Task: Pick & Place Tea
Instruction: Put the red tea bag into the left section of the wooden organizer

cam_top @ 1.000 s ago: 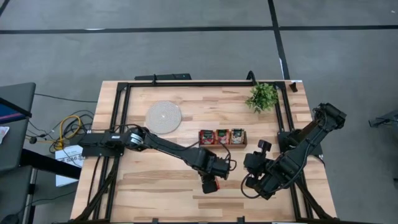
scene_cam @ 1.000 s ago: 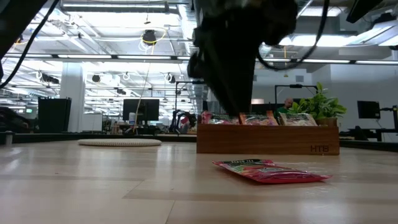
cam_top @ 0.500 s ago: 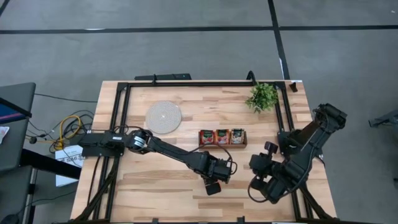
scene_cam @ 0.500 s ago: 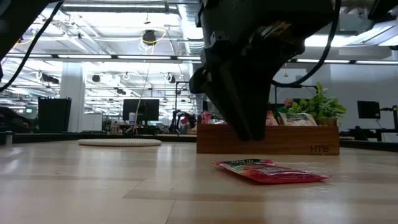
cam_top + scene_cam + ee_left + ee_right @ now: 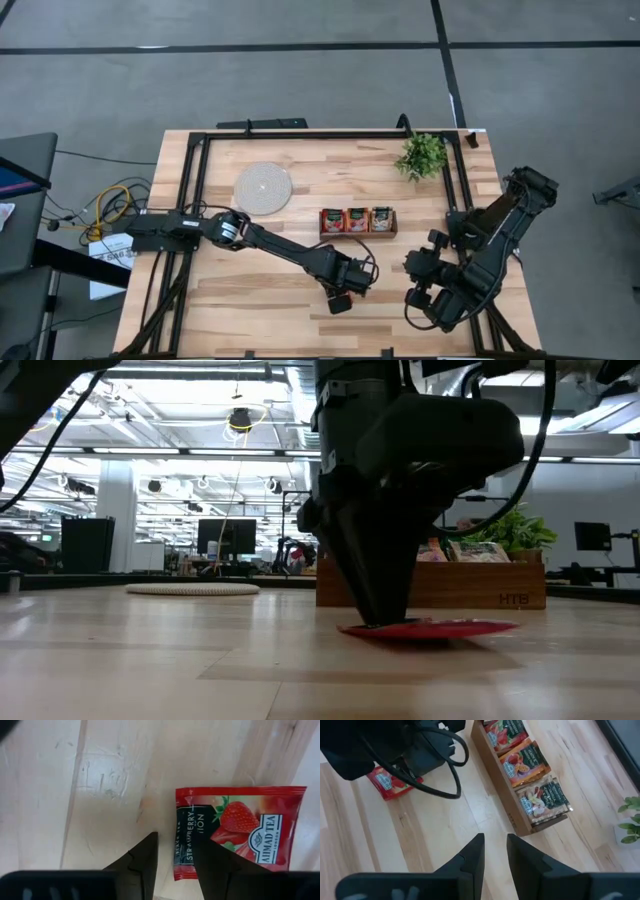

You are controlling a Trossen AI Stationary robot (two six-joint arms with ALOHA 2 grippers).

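Left gripper [image 5: 174, 854] is down on the table [image 5: 250, 300] with its jaws apart astride one edge of the red tea sachet [image 5: 235, 831] lying flat there, so honestly closing could just slide it away instead of pinching it.

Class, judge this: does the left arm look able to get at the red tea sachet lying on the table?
Probably yes. The left gripper is down at the sachet, open jaws straddling its edge, with nothing gripped between them. The right gripper waits off to the side.
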